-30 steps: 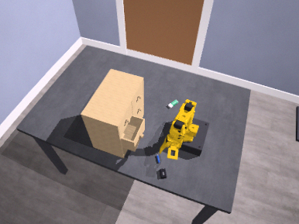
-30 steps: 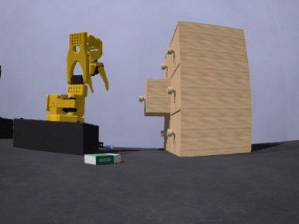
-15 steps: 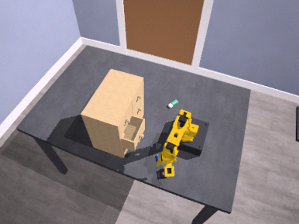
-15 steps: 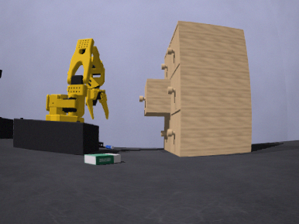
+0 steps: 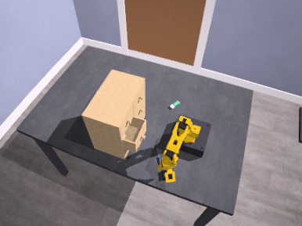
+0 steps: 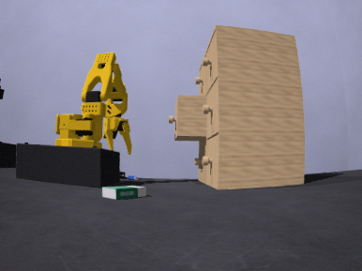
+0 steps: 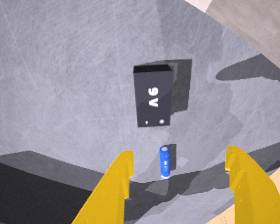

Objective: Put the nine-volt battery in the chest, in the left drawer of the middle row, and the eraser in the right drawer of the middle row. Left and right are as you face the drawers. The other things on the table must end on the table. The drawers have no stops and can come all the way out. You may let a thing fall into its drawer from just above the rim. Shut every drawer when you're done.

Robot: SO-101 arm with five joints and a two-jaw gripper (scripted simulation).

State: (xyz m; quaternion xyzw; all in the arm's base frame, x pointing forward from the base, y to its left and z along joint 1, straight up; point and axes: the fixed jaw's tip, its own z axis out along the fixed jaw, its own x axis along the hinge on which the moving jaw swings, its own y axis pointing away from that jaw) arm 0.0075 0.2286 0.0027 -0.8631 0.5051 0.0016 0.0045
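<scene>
The blue cylindrical cell [image 5: 159, 159] [image 6: 132, 177] [image 7: 165, 161] lay on the table [image 5: 211, 101] [image 6: 234, 229] [image 7: 75, 75], near the nine-volt battery [image 7: 153, 97] but apart from it. In the wrist view it sat between the fingers and the battery, the nearest thing to get in the way. The battery lay on the table too, its "9V" lettering facing up and the end with two pale dots toward the cell.

The green-and-white eraser [image 5: 174, 105] [image 6: 124, 192] lay well apart, on the table near the black base block [image 5: 204, 132] [image 6: 66, 165]. On the wooden chest [image 5: 113, 97] [image 6: 258, 112], the left drawer of the middle row [image 5: 137, 141] [image 6: 191, 117] stood out from the front, and the part of its inside seen from above showed bare wood.

From above, the gripper [image 5: 166, 170] [image 6: 121, 151] [image 7: 180, 159] crowded the battery's spot, so its outline was hard to separate from the dark parts there. The exterior view did not show the battery, and gave only a sliver of the cell behind the block.

The yellow arm [image 5: 174, 141] [image 6: 100, 76] reached out past its base, bent at the top, with the gripper pointing down above the table. Its fingers were spread, with nothing between them.
</scene>
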